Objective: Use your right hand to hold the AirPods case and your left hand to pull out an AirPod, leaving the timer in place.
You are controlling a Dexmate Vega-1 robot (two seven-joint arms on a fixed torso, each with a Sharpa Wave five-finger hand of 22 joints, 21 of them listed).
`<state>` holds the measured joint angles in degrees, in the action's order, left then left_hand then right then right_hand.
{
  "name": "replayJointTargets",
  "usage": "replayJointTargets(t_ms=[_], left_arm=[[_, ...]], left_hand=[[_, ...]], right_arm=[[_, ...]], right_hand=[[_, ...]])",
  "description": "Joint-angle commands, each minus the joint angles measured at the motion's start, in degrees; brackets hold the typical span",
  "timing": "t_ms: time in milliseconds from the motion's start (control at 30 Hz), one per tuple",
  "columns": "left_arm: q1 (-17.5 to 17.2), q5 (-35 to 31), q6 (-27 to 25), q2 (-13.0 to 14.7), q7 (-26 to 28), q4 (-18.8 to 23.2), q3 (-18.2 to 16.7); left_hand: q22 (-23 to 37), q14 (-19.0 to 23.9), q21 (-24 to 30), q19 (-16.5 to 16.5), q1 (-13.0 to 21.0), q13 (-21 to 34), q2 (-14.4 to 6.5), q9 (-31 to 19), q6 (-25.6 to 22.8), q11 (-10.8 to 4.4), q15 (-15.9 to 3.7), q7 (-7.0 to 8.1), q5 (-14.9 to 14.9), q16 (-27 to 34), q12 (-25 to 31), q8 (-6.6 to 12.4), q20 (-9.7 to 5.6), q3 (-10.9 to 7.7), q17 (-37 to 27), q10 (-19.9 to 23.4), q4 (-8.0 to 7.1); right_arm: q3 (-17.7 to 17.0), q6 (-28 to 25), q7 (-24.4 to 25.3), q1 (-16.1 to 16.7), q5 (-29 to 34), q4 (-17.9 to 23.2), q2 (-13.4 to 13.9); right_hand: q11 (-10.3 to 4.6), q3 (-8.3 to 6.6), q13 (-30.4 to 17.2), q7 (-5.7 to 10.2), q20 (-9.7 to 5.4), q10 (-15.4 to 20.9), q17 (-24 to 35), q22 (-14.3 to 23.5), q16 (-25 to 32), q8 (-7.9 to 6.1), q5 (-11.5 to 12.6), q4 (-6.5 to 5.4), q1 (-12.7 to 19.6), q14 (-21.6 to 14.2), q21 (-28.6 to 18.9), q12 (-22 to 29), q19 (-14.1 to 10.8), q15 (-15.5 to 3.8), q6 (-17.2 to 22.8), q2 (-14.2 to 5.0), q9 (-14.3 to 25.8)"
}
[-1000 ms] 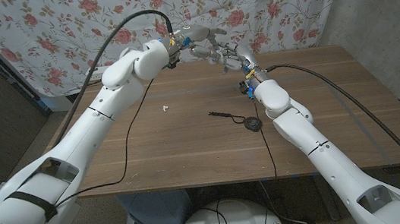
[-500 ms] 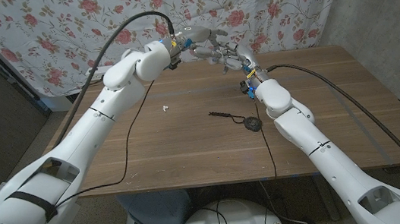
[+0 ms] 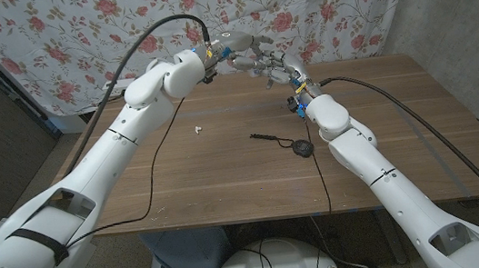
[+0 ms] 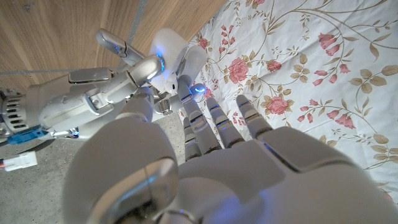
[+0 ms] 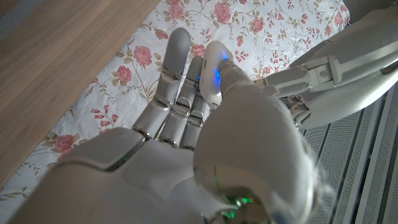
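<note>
AirPods case (image 4: 169, 53) sits gripped open in right robot hand (image 3: 275, 67).

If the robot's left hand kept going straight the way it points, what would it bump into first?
Most likely the right hand holding the white AirPods case. The left hand points right at them, fingertips almost touching, though depth is hard to judge.

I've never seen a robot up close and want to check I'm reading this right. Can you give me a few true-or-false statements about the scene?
1. The black timer lies on the table. True.
2. The left hand rests on the table. False: it is raised, close to the right hand.
3. The right hand holds the white AirPods case. True.
4. The flowered cloth covers the table. False: it hangs behind the table, which is bare wood.
</note>
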<state>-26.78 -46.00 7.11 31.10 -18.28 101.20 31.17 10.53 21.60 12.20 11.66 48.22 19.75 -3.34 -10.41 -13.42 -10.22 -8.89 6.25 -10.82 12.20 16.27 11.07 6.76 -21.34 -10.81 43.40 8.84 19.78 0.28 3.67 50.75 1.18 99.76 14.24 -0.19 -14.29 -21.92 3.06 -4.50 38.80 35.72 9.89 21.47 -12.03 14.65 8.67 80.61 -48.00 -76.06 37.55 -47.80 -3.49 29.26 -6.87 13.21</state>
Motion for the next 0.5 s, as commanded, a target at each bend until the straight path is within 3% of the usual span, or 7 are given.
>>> replayJointTargets(t_ms=[33,333,500], left_arm=[[-0.3,-1.9,-0.1,0.7,0.9,0.5,0.6],[-0.6,-2.2,-0.4,1.0,1.0,1.1,0.6],[-0.6,-3.7,-0.2,1.4,1.8,1.4,1.1]], left_hand=[[0.3,0.5,0.0,0.1,0.2,0.0,-0.1,-0.1,-0.7,0.19,-0.05,-0.01,-0.3,0.2,0.1,0.55,0.04,-0.54,-0.1,0.7,-0.12],[0.3,0.8,0.0,0.2,-0.1,-0.2,0.0,-0.1,-1.5,0.77,-0.19,-0.11,-0.2,0.3,-0.1,0.74,-0.04,-0.71,-0.1,1.3,-0.18],[0.3,0.8,0.0,0.2,-0.3,-0.2,-0.1,-0.1,-1.3,-0.42,-0.18,0.02,-0.2,0.2,0.0,0.6,-0.05,-0.91,-0.1,2.1,-0.18]], right_arm=[[-0.1,-0.1,-0.5,0.1,-0.8,0.2,0.0],[-0.2,0.1,-0.6,0.3,-1.0,0.6,0.1],[-0.3,0.2,-0.5,0.6,-0.9,0.9,0.2]], right_hand=[[-6.37,-0.13,-0.6,0.19,-5.9,7.0,0.1,0.1,-0.1,0.31,0.6,0.24,-0.1,-2.9,-0.5,0.2,17.6,-9.85,0.5,-0.46,0.1],[-6.53,-0.1,-0.6,0.12,-5.91,7.3,0.2,0.1,-0.1,0.3,0.6,0.28,0.0,-2.9,-0.6,0.2,17.7,-9.87,0.6,-0.41,0.1],[-6.5,-0.11,-0.7,0.07,-5.92,7.3,0.2,0.1,-0.1,0.31,0.7,0.28,0.0,-2.9,-0.7,0.2,17.7,-9.85,0.6,-0.42,0.1]])
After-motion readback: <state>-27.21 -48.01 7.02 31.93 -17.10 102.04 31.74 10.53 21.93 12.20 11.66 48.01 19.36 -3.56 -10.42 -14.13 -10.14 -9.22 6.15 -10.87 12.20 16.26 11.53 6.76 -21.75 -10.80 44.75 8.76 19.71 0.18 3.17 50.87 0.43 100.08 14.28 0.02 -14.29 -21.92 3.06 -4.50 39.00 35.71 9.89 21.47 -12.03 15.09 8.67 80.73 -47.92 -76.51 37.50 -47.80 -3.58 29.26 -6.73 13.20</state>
